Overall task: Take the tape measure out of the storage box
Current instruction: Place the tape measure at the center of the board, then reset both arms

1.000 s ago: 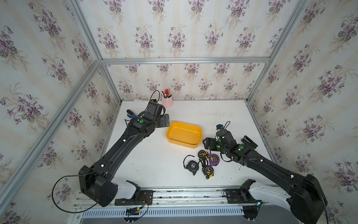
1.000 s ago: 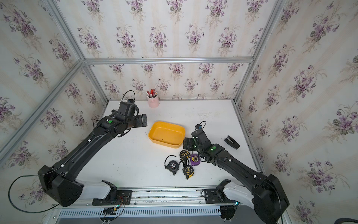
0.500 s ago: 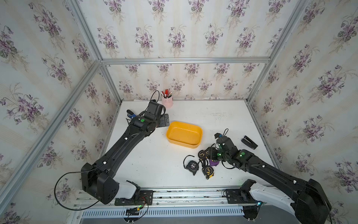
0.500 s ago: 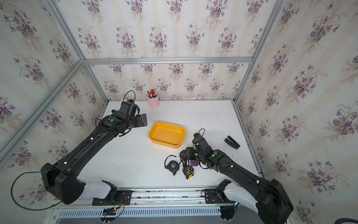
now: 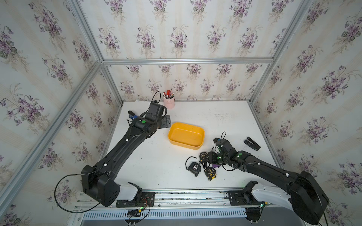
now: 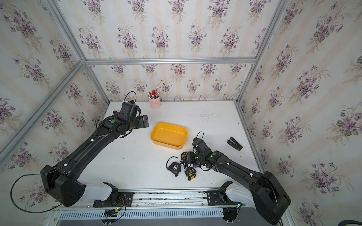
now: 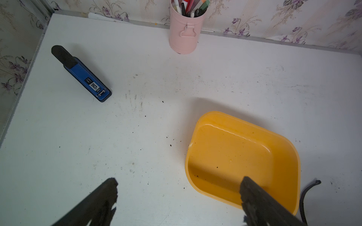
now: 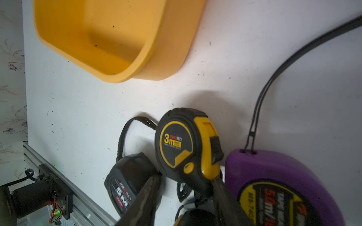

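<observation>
Your white tabletop [image 5: 156,156] has its widest open stretch left of the front middle. The shallow yellow plastic storage box [image 5: 185,145] sits near the centre, clear of every edge, and your left gripper [image 7: 178,181] is at its far left corner, fingers spread wide. Outside the box, near the front edge, your right gripper [image 8: 186,178] is clamped on the black-and-yellow 3 m tape measure [image 8: 176,142], hemmed between a purple tape measure [image 8: 274,176] and a black 5 m tape measure [image 8: 133,172].

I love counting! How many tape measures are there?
4, all on the table beside the empty storage box: 5M tape measure, 3m tape measure, purple tape measure, and another yellow-black tape measure nearest the front. None seems hidden.
</observation>
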`<state>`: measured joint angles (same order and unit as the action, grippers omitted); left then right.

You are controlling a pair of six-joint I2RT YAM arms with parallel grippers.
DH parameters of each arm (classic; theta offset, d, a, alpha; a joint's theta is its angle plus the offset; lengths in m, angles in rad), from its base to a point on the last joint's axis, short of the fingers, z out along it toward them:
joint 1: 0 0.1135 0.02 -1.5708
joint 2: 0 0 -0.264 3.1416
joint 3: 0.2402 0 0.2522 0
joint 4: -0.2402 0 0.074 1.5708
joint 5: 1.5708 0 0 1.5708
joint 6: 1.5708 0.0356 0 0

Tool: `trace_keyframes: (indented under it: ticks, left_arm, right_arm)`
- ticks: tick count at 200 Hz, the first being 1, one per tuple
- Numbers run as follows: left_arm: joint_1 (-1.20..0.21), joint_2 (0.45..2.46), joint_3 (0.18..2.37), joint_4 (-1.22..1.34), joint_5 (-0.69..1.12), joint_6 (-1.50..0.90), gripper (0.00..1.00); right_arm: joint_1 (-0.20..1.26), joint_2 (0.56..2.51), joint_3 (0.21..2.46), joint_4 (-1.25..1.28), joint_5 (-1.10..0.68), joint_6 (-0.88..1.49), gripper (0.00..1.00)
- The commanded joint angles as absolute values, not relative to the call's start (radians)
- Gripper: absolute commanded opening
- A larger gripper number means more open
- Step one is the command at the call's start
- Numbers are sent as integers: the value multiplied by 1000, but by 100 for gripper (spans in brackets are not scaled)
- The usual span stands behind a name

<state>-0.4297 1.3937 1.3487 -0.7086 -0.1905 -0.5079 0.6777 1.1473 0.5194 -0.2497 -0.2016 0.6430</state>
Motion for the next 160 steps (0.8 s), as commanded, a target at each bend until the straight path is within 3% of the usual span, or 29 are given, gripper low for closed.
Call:
trace_keyframes:
  ticks: [1, 46, 58, 68, 77, 105, 127, 160]
  left_arm:
    - [-429, 1393, 1347, -710, -209, -502, 100]
    - [-430, 1383, 1309, -682, -276, -447, 100]
    - [-429, 1369, 1266, -647, -346, -399, 100]
    - [-427, 1354, 1225, -611, -407, -364, 100]
    - [-424, 1339, 1180, -561, -461, -331, 100]
    - [-391, 1300, 1049, -355, -529, -224, 100]
    - [-311, 1307, 952, -184, -489, -168, 100]
    - [-162, 1395, 870, -109, -443, -196, 100]
  right_arm:
    - [678, 1152, 526, -211, -239, 619, 49]
    - [679, 1095, 534, -246, -145, 628, 53]
    - [678, 1054, 547, -273, -50, 626, 64]
    - [678, 1022, 568, -298, 48, 618, 87]
    - [679, 997, 609, -334, 160, 606, 100]
    - [662, 963, 705, -314, 446, 547, 100]
    - [595, 1018, 712, -136, 607, 429, 100]
    - [417, 1073, 630, 220, 640, 216, 100]
